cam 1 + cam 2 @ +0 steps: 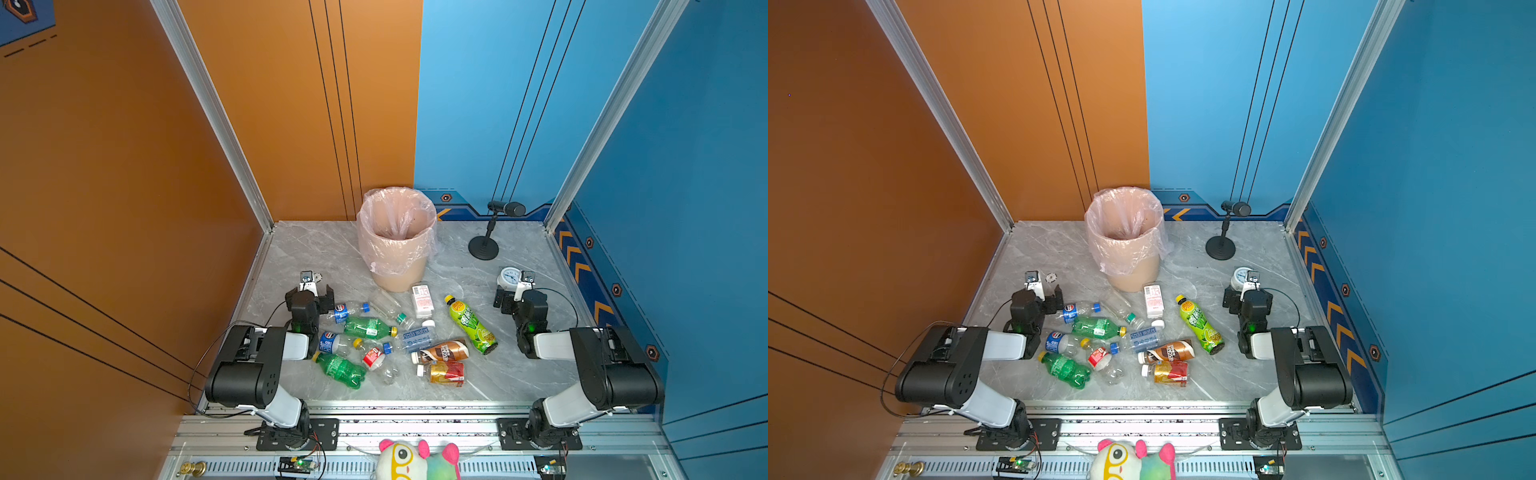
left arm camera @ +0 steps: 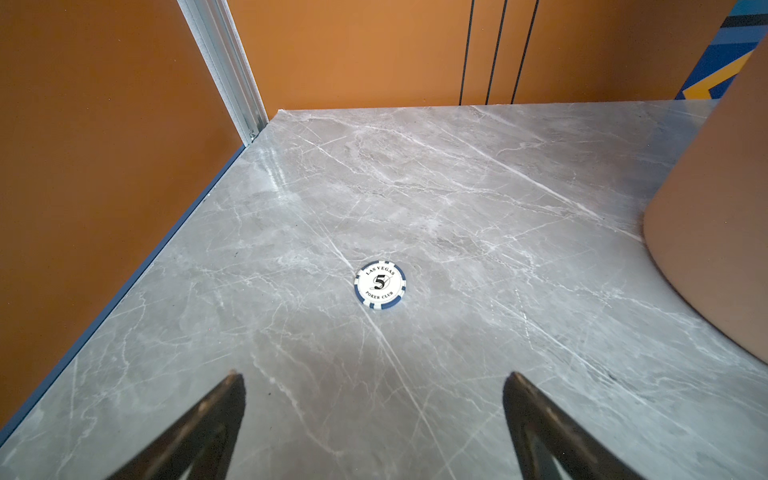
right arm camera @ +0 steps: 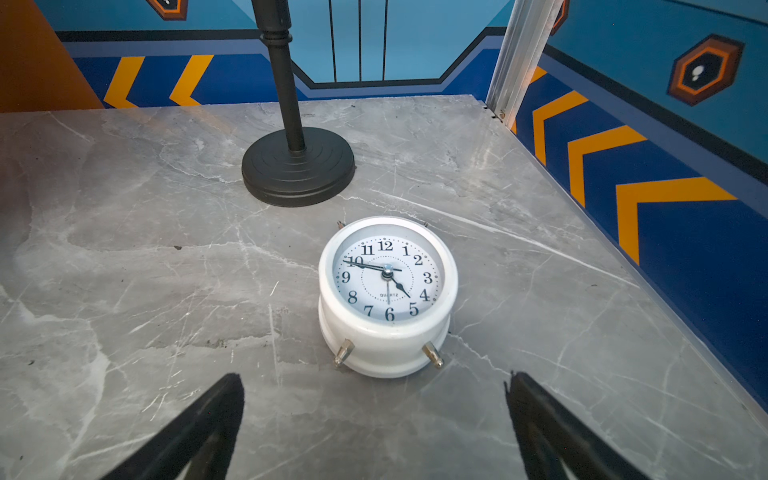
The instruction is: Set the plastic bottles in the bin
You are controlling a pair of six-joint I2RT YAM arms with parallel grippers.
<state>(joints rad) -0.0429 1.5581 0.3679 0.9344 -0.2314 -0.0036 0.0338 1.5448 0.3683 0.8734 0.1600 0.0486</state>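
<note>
**A:** What sits closest to the lens?

**B:** A plush toy (image 1: 417,459), white with pink ears, at the rig's front edge. That is 6 o'clock from the table's middle, counting 12 as the back wall.

**A:** And the biggest thing?

**B:** The grey marble table (image 1: 316,249). On it the bin (image 1: 395,253) stands upright at 12 o'clock, beige-pink, with a clear liner folded over its rim.

**A:** The arms?

**B:** The left gripper (image 2: 374,376) hangs near 9 o'clock and the right gripper (image 3: 374,376) near 3 o'clock. Each has its jaws spread wide over bare tabletop, and neither holds anything.

**A:** Anything else standing?

**B:** A black microphone stand (image 1: 484,247), between 1 and 2 o'clock.

**A:** Where are the plastic bottles (image 1: 417,338)?

**B:** They all lie on their sides on the table, in a loose cluster from the middle toward 7 o'clock, in front of the bin.
- The lime-green bottle (image 1: 471,326) lies toward 4 o'clock.
- The brown bottle (image 1: 444,351) and the red-gold bottle (image 1: 444,372) lie side by side near 5 o'clock.
- Two green bottles (image 1: 368,327) lie toward 8 o'clock.
- A white carton is just beside the bin's foot.

**A:** Smaller bits?

**B:** A white alarm clock (image 3: 386,291) lies face up between 2 and 3 o'clock, near the right gripper. A poker chip (image 2: 380,284) lies flat at 10 o'clock, in front of the left gripper.
</note>
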